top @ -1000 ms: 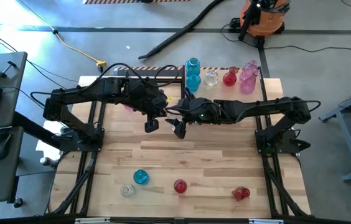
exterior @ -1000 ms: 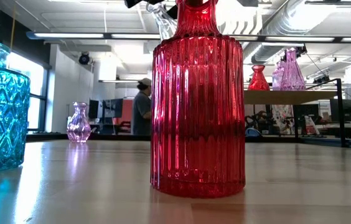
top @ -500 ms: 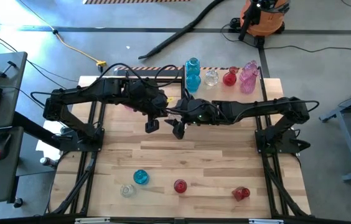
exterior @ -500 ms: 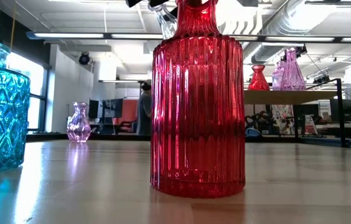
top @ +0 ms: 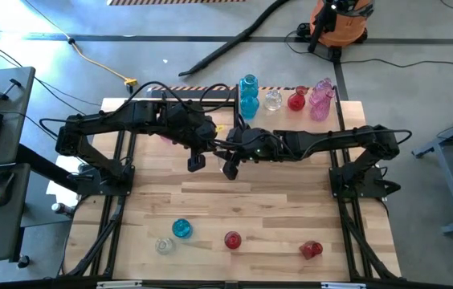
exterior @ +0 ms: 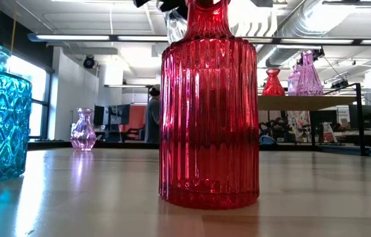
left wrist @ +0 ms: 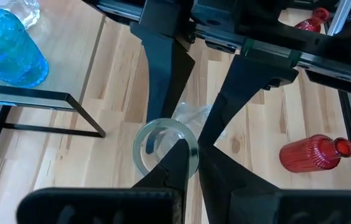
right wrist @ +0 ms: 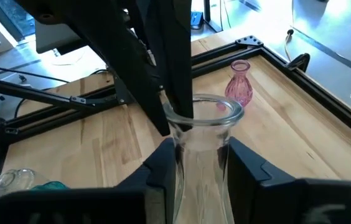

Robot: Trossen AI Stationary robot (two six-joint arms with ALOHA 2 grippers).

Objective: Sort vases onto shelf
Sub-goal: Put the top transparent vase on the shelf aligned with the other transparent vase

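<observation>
A clear vase [right wrist: 201,134] hangs high over the table's middle between both arms, and in the low view it [exterior: 174,23] shows behind a red vase [exterior: 208,112]. My left gripper [left wrist: 191,155] is shut on its rim. My right gripper [right wrist: 200,163] is shut on its neck. On the shelf [top: 335,108] at the far right stand blue [top: 248,95], clear [top: 272,99], red [top: 295,101] and pink [top: 320,98] vases. Blue [top: 181,229], clear [top: 164,246] and two red vases [top: 232,239] [top: 312,250] sit near the front edge. A pink vase [right wrist: 239,84] stands on the table at the far left. My left gripper pinches the clear vase's rim [left wrist: 193,163], one finger inside the mouth and one outside. The fingers slant down from the table's left. The vase hangs upright below them, clear of the table. My right gripper has the vase's neck [right wrist: 200,149], just under the rim, between its two fingers [right wrist: 163,163]. They come from the table's right, nearly level. The vase stands upright in the hold, lifted clear.
A bare black frame [left wrist: 45,98] stands at the far side near the blue vase [left wrist: 7,50]. Black rails [top: 347,225] run along the table's left and right. The wood between the arms and the front vases is free. A person [exterior: 152,118] stands in the room behind.
My right gripper has shut its fingers onto the clear vase's neck and rolled a little. The vase and my left gripper have kept their place.
</observation>
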